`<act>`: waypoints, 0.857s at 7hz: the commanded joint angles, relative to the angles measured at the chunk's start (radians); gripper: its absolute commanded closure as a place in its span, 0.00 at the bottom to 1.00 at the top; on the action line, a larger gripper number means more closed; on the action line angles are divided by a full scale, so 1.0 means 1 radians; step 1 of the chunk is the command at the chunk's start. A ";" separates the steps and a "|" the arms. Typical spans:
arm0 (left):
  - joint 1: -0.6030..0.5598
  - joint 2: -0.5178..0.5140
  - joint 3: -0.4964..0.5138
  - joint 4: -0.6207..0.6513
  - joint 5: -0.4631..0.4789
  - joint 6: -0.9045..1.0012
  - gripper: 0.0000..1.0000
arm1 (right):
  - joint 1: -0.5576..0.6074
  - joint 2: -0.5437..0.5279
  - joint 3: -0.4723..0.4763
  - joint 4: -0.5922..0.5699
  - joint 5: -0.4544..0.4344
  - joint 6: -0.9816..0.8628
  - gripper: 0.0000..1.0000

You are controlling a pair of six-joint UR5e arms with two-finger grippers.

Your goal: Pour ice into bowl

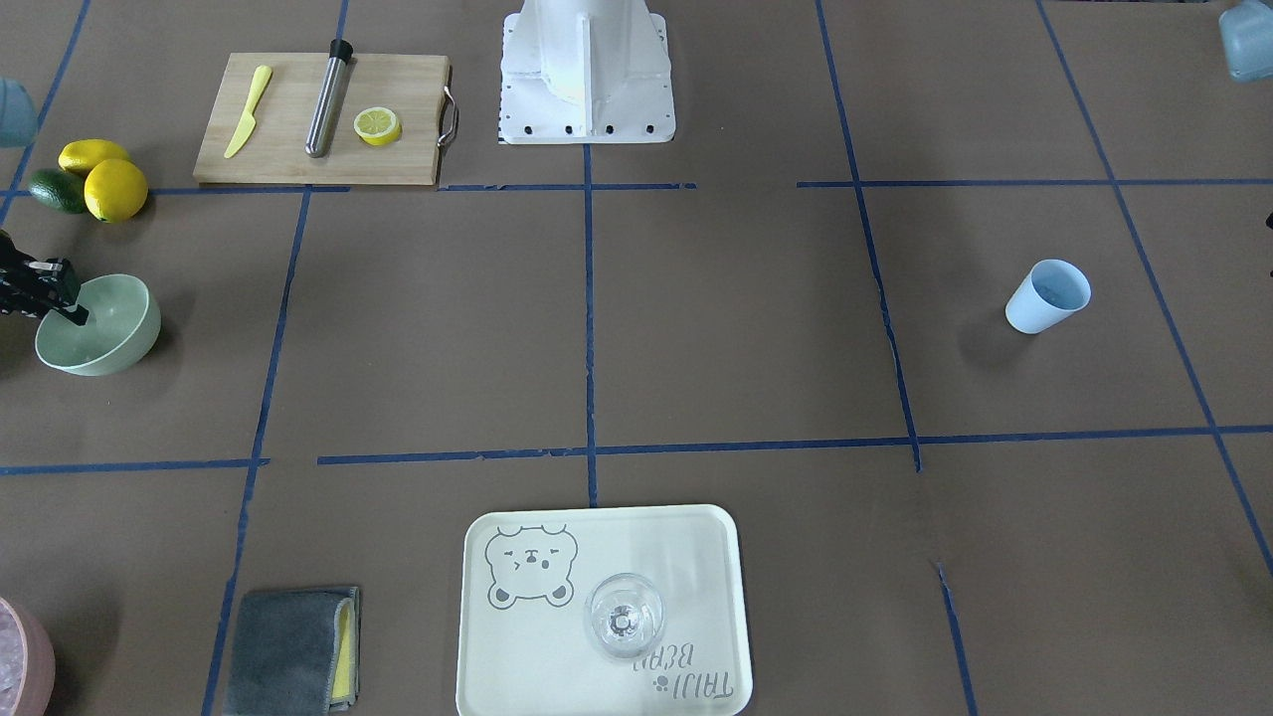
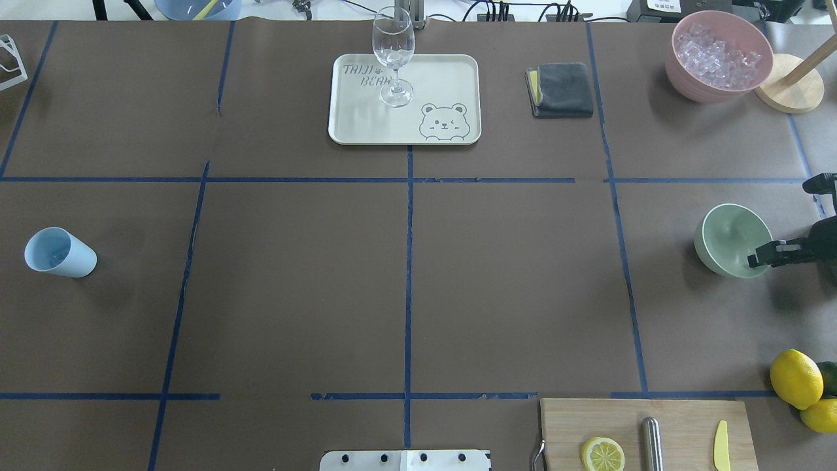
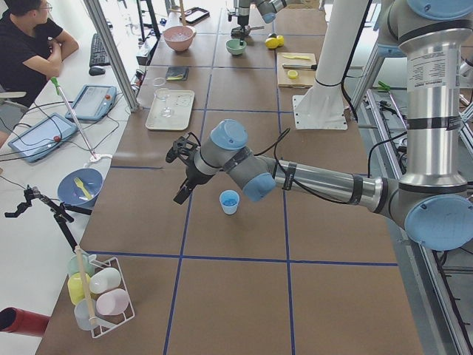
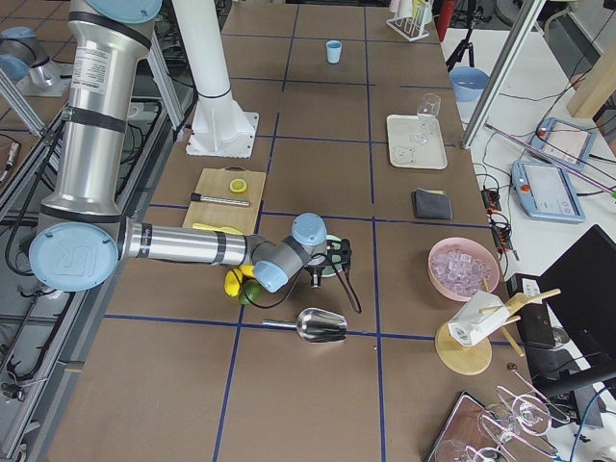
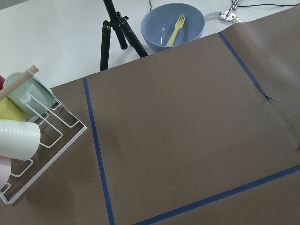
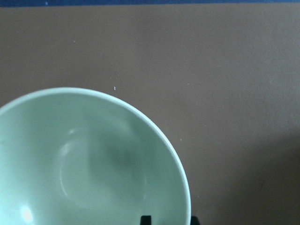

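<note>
The pale mint-green bowl (image 2: 731,237) stands at the table's right edge and also shows in the front view (image 1: 104,328). My right gripper (image 2: 756,256) straddles its near rim. In the right wrist view (image 6: 169,219) one finger is inside and one outside, close together on the rim of the bowl (image 6: 84,164), whose inside is bare. The light blue cup (image 2: 59,252) stands upright at the far left. I cannot make out ice cubes in it. My left gripper (image 3: 177,176) hovers beside the cup (image 3: 230,201); it is wide open.
A pink bowl (image 2: 716,82) of crushed-looking ice stands back right. A tray (image 2: 366,124) with a wine glass (image 2: 393,52) and a grey cloth (image 2: 561,90) lie at the back. A cutting board (image 2: 680,425) and lemons (image 2: 794,378) are front right. A metal scoop (image 4: 322,325) lies past the bowl.
</note>
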 commanded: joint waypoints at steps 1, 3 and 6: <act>0.000 0.001 -0.001 -0.005 0.001 0.003 0.00 | 0.016 -0.003 0.024 0.010 0.023 0.009 1.00; 0.017 0.105 0.001 -0.175 0.046 -0.003 0.00 | 0.141 0.006 0.079 -0.004 0.223 0.011 1.00; 0.214 0.251 0.001 -0.445 0.253 -0.230 0.00 | 0.169 0.167 0.124 -0.008 0.293 0.306 1.00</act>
